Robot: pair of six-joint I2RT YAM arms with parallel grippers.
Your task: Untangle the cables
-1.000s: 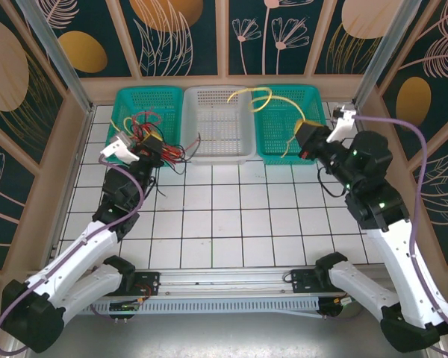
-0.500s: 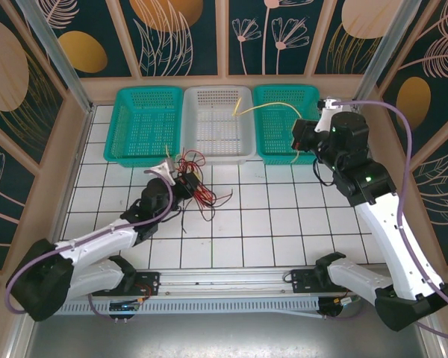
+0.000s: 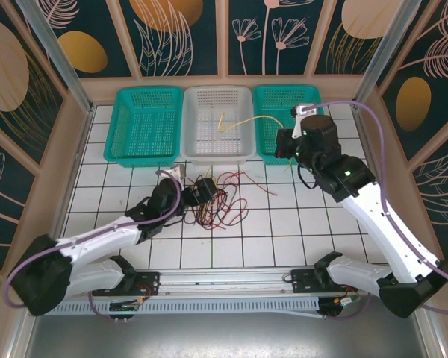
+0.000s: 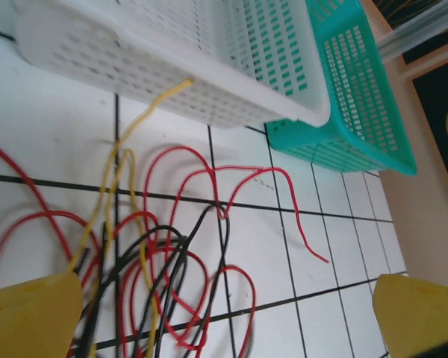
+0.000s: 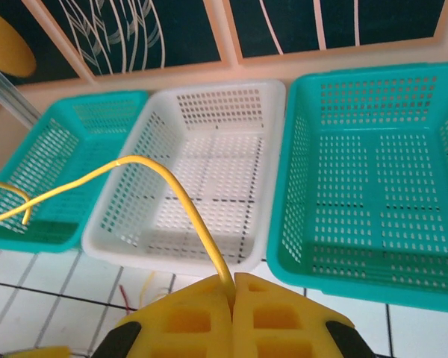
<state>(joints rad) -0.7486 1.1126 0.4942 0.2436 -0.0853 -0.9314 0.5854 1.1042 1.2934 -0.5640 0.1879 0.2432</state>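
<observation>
- Over the tiled bench [image 3: 284,224], from the top view, the left tool [image 3: 203,188] sits at a tangle of red and black cables [image 3: 228,203] lying just before the white basket [image 3: 216,155]. The right tool [image 3: 282,145] holds a yellow cable [image 3: 255,117] that arches over that basket.
- Left wrist: its fingers [image 4: 30,313] stand wide apart. The tangle lies on the tiles between them, and a yellow strand [image 4: 116,171] runs up to the basket wall.
- Right wrist: the fingers [image 5: 190,321] are pressed together, clamped on the yellow cable. A teal basket [image 5: 373,261] stands beside the white one.
</observation>
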